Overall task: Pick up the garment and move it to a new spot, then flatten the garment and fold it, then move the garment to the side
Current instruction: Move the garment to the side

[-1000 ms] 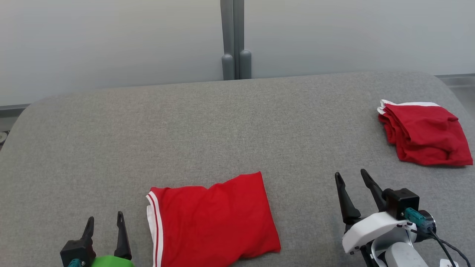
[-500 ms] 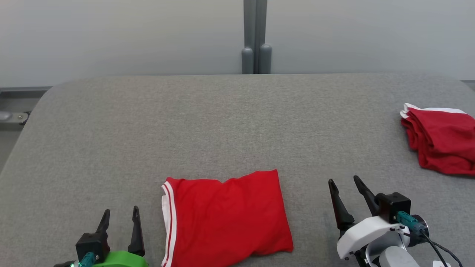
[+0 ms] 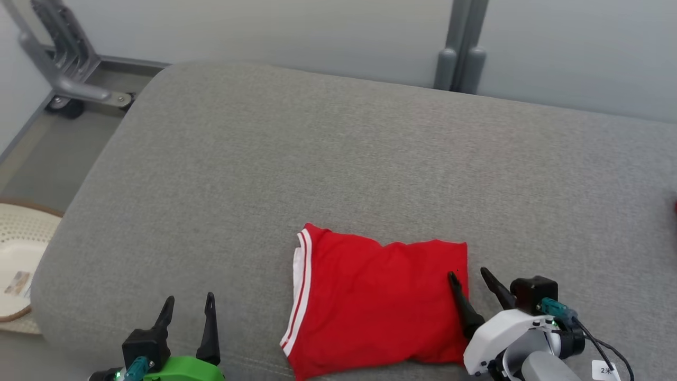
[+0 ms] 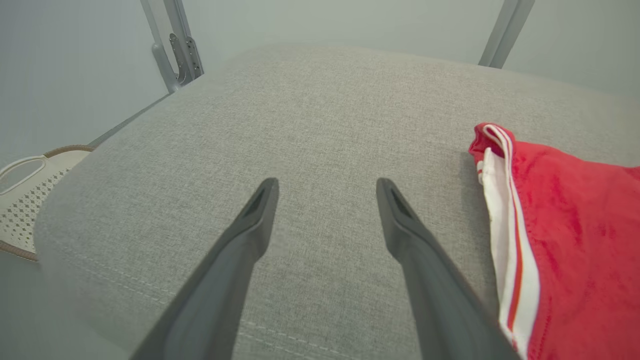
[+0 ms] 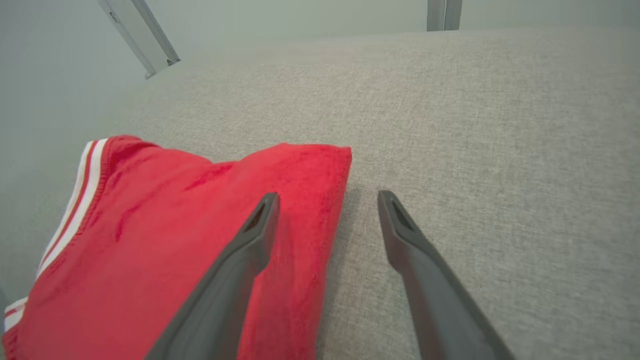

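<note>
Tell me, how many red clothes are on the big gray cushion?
1 for sure: the folded red garment lies near the gray cushion's front edge, with the right gripper at its right edge. A red sliver at the picture's far right may be another, cut off.

A small white tag [image 3: 606,371] on the black cable [image 3: 599,347], right of the red garment [image 3: 381,307], shows a "2" and then an illegible mark. Far left of the garment, a sticker [image 3: 17,283] on the pale basket [image 3: 26,233] is too blurred to read.
</note>
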Robot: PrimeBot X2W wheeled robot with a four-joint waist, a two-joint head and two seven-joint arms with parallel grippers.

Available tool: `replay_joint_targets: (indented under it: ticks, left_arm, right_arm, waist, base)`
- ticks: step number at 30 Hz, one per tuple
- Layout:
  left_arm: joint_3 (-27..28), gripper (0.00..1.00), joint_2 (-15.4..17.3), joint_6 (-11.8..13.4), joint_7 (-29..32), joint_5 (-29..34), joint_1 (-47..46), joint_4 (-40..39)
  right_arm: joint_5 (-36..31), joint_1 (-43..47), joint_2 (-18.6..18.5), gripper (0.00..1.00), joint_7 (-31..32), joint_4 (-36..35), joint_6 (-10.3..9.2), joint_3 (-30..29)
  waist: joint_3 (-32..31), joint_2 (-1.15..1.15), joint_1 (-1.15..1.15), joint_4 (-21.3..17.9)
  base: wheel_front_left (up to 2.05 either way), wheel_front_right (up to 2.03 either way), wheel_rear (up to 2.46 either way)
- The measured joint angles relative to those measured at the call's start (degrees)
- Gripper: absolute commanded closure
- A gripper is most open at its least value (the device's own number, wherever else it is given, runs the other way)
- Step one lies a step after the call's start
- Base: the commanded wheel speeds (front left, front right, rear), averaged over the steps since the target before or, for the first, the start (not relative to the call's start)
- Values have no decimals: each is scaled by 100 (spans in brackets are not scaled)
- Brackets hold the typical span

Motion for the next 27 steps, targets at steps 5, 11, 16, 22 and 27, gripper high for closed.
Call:
replay_joint_targets:
  ticks: [5, 11, 16, 22, 27]
  left_arm:
    - [53, 0, 0, 2, 0, 3, 1, -35]
    - [62, 0, 0, 0, 0, 13, 0, -71]
    - [81, 0, 1, -14, 0, 33, 13, -90]
    - [110, 0, 1, -67, 0, 91, 18, -98]
    - [13, 0, -1, -101, 0, 80, -1, -121]
  right_arm:
    - [204, -179, 2, 0, 0, 769, -1, 158]
    - [501, -389, -8, 100, -18, 1016, -1, 430]
    - [181, -396, 11, 100, 0, 725, 5, -56]
    - [-162, -320, -1, 100, 1, 485, 4, -733]
    - [-377, -185, -10, 100, 1, 417, 4, -1032]
  waist:
    - [94, 0, 0, 390]
    - [177, 0, 0, 561]
    - [193, 0, 0, 366]
    - [156, 0, 0, -143]
    - [80, 0, 0, -781]
  base:
    - [0, 0, 0]
    - [0, 0, 0]
    - [0, 0, 0]
    - [0, 0, 0]
    - [0, 0, 0]
